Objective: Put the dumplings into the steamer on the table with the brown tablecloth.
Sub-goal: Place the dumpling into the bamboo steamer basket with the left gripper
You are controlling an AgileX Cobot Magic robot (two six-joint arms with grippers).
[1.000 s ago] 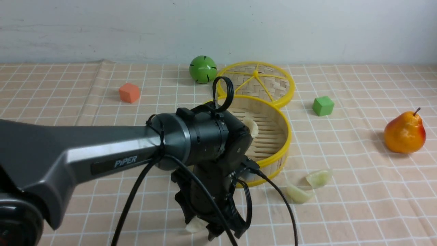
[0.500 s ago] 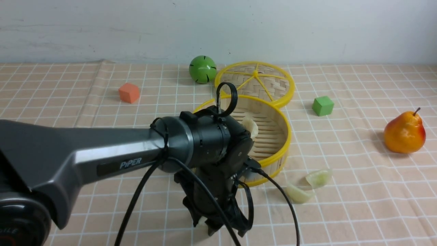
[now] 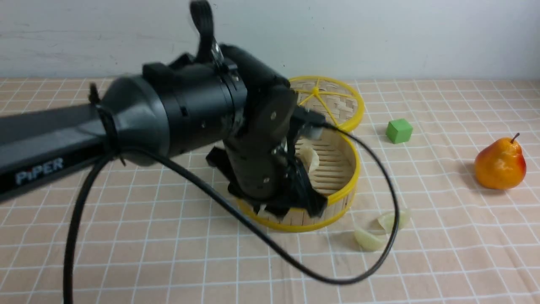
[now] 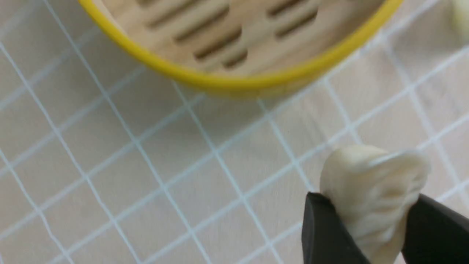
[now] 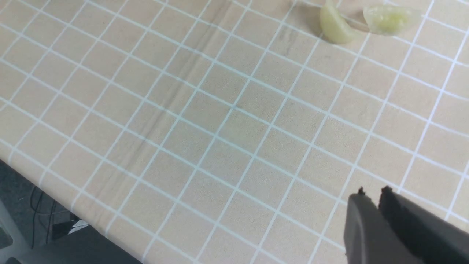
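My left gripper (image 3: 270, 209) is shut on a pale pleated dumpling (image 4: 370, 183), held off the brown tablecloth (image 3: 126, 211) just short of the near rim of the steamer (image 4: 234, 82). In the front view the steamer (image 3: 351, 185) sits mid-table, partly behind my left wrist, with one dumpling (image 3: 311, 158) lying on its slats. Two dumplings (image 3: 369, 240) (image 3: 394, 219) lie on the cloth to the steamer's near right. The right wrist view shows these two dumplings (image 5: 335, 27) (image 5: 390, 18) far from my right gripper (image 5: 372, 190), which is shut with nothing in it.
The woven lid (image 3: 333, 101) lies flat behind the steamer. A green cube (image 3: 399, 130) and an orange pear (image 3: 500, 163) stand to the right. My left arm's cable (image 3: 337, 278) loops down over the cloth. The table's edge (image 5: 73, 220) runs well away from my right gripper.
My left gripper closed on the dumpling near the front edge, then rose with it and moved toward the steamer's near rim. The other dumplings have not moved.
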